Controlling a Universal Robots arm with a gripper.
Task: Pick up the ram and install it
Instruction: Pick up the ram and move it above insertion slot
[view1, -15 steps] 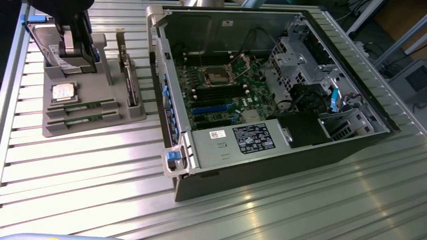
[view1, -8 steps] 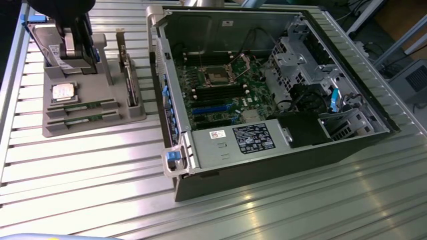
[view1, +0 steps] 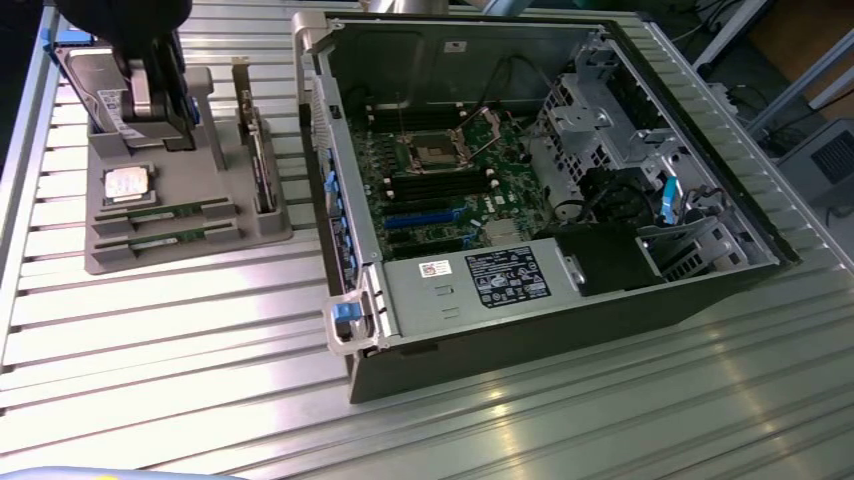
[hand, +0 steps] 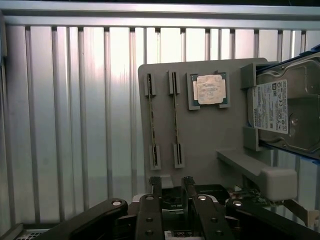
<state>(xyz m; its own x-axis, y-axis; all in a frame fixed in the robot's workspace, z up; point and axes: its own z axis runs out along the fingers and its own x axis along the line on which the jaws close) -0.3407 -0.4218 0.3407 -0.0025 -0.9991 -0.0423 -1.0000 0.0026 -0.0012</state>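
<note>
The table (view1: 160, 340) is silvery, patterned with parallel ribs, and the holder (hand: 200, 135) on it is plain matte grey. The ram (view1: 163, 212) is green with a small white label, the hard drive (hand: 295, 110) silver with a white label and blue rails. The computer case (view1: 534, 340) is black outside and grey within, its motherboard (view1: 454, 200) green with blue and black slots, and the gripper (hand: 172, 186) is black

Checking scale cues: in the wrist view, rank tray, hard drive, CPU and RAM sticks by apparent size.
1. Tray
2. Hard drive, cut off at the edge
3. CPU
4. RAM sticks, edge-on; the two look alike
</note>
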